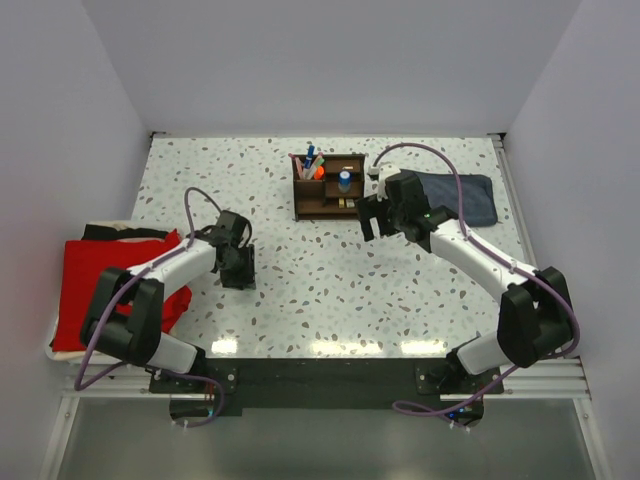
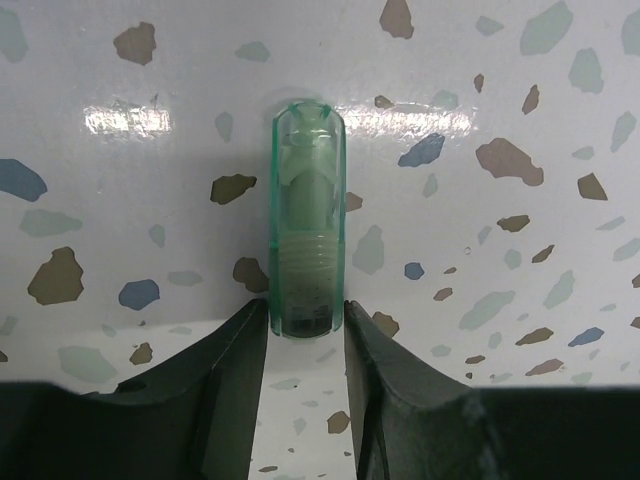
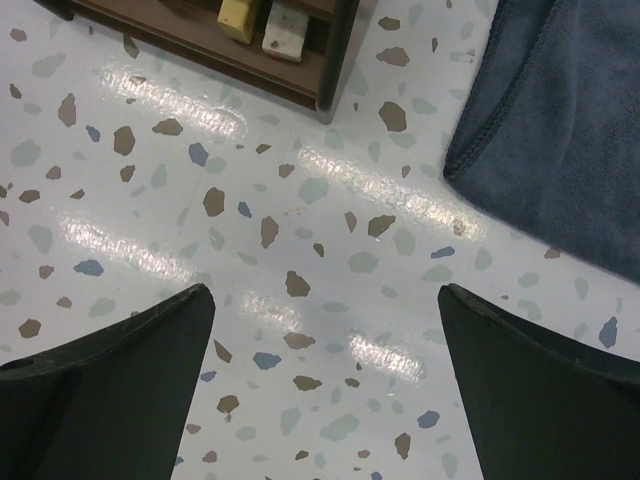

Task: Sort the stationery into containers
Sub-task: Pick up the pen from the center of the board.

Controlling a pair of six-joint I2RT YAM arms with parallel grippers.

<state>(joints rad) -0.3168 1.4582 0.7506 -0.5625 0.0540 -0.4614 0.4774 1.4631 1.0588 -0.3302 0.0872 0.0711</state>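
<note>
Pale green translucent plastic tube [image 2: 307,200], threaded core visible inside: pinched by its near end in the left end effector [image 2: 307,315], pointing straight out ahead of the fingertips. Sits on or just above the speckled white worktop [image 2: 520,120], with a tight shadow around it; cannot tell whether lifted yet. Left end effector set narrow, jaws pressed to both sides of the tube and holding nothing else.

Reads as the pick-up step for this one item: grasp made, carry not yet begun.

Calls next for a lift clear of the worktop, then a carry ahead and well to the right of the left end effector, over to the dark brown wooden desk organizer [image 1: 328,195]. Already stocked there: thin coloured pens [image 1: 310,163] in the tall compartment, blue cylinder [image 1: 345,180] beside them, tan bits [image 3: 262,18] in a low tray. Likely needs a free compartment wide enough for the tube, and a gentle carry, given a grip on one end only and a real chance of the long end swinging.

Right end effector [image 3: 325,295] spread wide and holding nothing, hovering over bare worktop. Organizer corner ahead and to its left, folded blue-grey cloth [image 3: 560,130] ahead and to its right. Sits near the drop route, so probably worth keeping out of the way.
</note>
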